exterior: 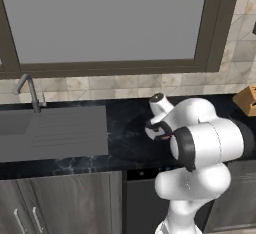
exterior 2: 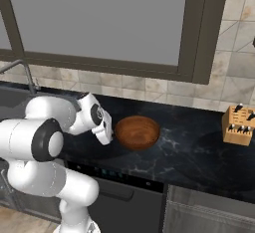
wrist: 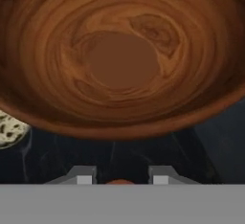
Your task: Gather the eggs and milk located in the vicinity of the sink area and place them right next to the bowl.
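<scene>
Window [exterior 2: 99, 18]: a big flat grey pane in a dark brown frame, on the far wall above the counter.
Wall [exterior 2: 164, 90]: beige stone tiles with light veins, running under the window.
Counter [exterior 2: 199, 147]: black polished stone with thin white marbling, long and flat.
Sink [exterior: 50, 133]: rectangular grey metal, at the left of the counter; its drainboard has fine parallel ribs. A thin curved grey faucet [exterior: 31, 92] stands at its far edge.
Arm [exterior: 205, 148]: smooth white rounded shells with dark joints; it bends forward over the counter, right of the sink.
Bowl [exterior 2: 137, 132]: round, wide and shallow, of reddish-brown wood. The hand view shows its grain as swirling rings around a flat darker bottom. It sits on the counter, just right of the gripper.
Knife block [exterior 2: 238, 125]: light wood, blocky, with dark handles on top, at the far right of the counter, well apart from the bowl.
Gripper [wrist: 122, 180]: low over the counter, just beside the near rim of the bowl; its two grey finger tips are apart, not gripping the egg.
Egg [wrist: 119, 182]: a small smooth orange-brown rounded edge shows between the finger tips, near the bowl.
Speckled object [wrist: 9, 129]: pale and rounded with dark spots, at the left edge of the hand view beside the bowl; I cannot tell what it is.
</scene>
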Tool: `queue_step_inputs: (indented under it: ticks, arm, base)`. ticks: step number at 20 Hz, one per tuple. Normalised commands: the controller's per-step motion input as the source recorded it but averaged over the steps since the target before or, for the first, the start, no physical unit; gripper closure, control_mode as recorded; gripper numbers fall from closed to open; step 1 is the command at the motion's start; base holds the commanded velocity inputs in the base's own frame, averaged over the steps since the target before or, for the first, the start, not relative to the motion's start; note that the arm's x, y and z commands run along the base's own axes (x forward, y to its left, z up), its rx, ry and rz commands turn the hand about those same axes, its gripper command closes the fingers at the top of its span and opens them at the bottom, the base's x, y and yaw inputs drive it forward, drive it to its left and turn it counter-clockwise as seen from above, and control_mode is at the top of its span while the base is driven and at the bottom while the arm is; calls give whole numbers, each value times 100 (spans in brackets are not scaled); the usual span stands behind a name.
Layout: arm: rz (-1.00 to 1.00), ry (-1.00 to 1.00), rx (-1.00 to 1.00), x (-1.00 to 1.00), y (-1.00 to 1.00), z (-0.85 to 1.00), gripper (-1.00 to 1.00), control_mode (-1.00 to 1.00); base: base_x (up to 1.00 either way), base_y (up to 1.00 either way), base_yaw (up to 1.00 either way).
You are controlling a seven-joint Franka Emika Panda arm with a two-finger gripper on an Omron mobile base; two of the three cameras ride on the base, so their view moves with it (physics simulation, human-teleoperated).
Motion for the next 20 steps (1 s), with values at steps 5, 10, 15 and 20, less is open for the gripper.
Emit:
queue_step_inputs:
  ticks: [5, 10, 15, 20]
  arm:
    - [0, 0, 0, 24, -1, -27, 100, -100]
    - [0, 0, 0, 29, -6, -20, 100, -100]
    - [0, 0, 0, 23, -14, -15, 100, -100]
    - [0, -1, 0, 19, -11, -17, 100, -100]
  base:
    - [0, 0, 0]
    - [0, 0, 0]
    - [0, 0, 0]
    - [0, 0, 0]
